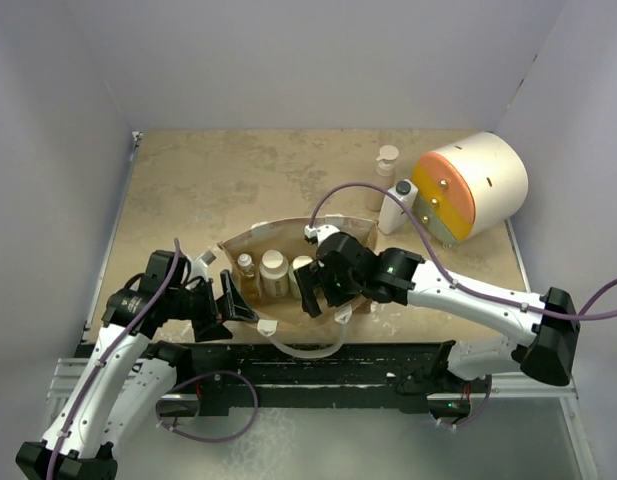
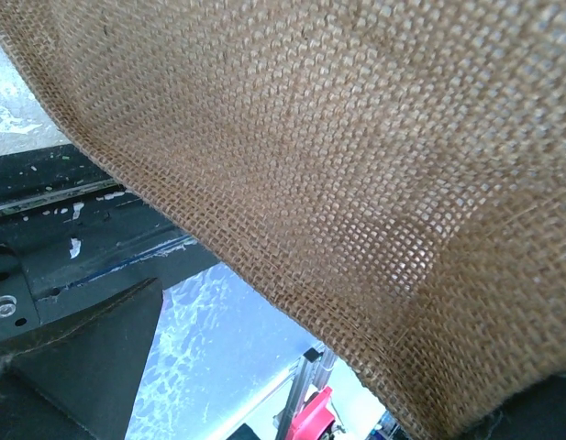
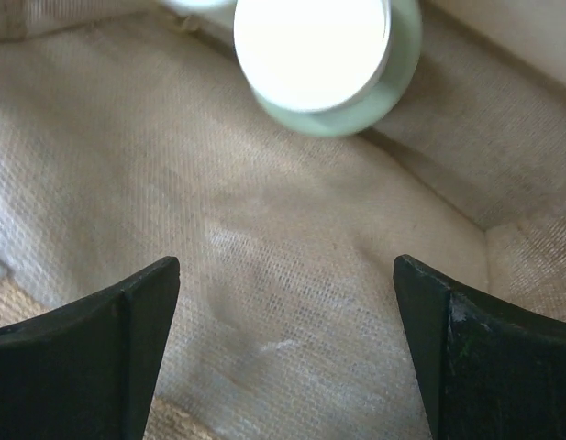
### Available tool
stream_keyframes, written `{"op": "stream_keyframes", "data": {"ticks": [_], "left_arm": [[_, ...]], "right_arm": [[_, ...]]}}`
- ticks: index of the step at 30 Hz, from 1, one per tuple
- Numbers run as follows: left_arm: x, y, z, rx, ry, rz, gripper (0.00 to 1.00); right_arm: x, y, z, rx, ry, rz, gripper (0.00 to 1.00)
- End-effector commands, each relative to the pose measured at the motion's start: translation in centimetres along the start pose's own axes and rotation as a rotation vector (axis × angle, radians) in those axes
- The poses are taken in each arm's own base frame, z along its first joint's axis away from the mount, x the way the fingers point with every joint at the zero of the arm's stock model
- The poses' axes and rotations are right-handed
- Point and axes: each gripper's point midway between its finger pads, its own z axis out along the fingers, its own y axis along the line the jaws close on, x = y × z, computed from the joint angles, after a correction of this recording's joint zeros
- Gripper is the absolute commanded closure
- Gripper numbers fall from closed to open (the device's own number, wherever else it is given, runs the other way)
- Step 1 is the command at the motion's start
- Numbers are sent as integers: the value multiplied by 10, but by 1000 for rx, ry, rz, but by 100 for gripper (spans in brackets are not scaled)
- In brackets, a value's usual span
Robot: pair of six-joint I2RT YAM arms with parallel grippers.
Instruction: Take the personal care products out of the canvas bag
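Hovering in canvas bag (image 3: 264,211), right gripper (image 3: 287,275) faces olive-green bottle (image 3: 315,46).

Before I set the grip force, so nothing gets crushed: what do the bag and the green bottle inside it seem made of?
Canvas bag: coarse, matte tan weave, burlap-like; single threads and light through the gaps show in the left wrist view. Olive-green bottle: probably smooth plastic, going by its even, untextured surface; its cream cap looks glossy. Glass cannot be ruled out.

A big white drum (image 1: 485,178) with an orange and yellow face lies on its side at two o'clock on the mottled tan tabletop (image 1: 208,180).
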Motion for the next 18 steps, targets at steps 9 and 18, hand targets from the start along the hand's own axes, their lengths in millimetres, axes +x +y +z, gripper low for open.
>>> {"op": "stream_keyframes", "data": {"ticks": [9,18], "left_arm": [[-11,-4,-7,-27,-60,21,1],[-14,-10,-14,-35,-69,32,1]], "right_arm": [[-67,-21,18,291,-89,-33,0],[-63,-29,56,342,-60,-99,0]]}}
